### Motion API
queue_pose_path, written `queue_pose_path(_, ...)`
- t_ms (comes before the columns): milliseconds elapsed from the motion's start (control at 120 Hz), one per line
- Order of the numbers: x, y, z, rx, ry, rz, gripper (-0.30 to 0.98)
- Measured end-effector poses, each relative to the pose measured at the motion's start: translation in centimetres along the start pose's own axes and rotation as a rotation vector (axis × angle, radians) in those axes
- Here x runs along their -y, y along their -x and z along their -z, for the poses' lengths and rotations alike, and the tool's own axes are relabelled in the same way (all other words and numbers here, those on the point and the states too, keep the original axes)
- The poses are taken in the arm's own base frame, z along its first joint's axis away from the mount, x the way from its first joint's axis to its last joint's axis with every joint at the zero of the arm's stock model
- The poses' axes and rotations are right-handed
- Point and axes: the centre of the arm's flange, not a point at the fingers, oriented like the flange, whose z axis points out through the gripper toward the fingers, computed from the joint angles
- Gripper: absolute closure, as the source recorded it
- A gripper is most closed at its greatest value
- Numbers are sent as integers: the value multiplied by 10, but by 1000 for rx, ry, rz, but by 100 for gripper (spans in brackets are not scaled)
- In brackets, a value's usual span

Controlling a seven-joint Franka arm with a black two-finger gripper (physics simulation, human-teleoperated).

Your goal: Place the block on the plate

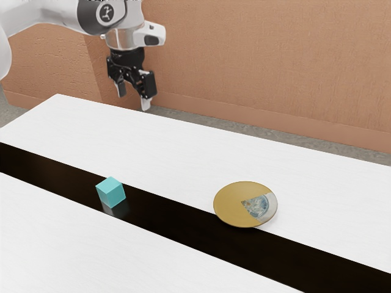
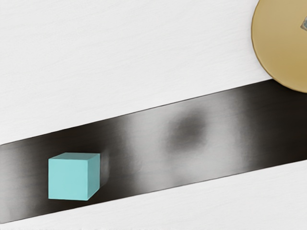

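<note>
“Block first: where is it in the exterior view?”

“A small turquoise cube, resting flat on a glossy black strip across the white, faintly grained surface. Well apart, toward the exterior view's right, lies a round, shallow plate, mustard gold with a marbled blue-grey wedge.”

“And the end effector?”

“Raised above the surface, away from the block, its two fingers standing clearly apart with nothing between them.”

“What does the wrist view add?”

“Crisp block edges, smooth matte faces, a soft reflection beside it in the strip. The plate's curved rim overlaps the strip's edge.”

“How might the block handle?”

“Probably light, stiff and not fragile. Best held by two opposite upright faces, around mid-height, squarely; a skewed grip could twist it, and such smooth sides may slip slightly.”
</note>
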Motion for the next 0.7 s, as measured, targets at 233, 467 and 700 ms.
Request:
queue_pose_path(233,11,4,-30,61,1,30,0)
queue_pose_path(467,106,74,-124,174,52,115,0)
queue_pose_path(700,183,110,-252,138,73,111,0)
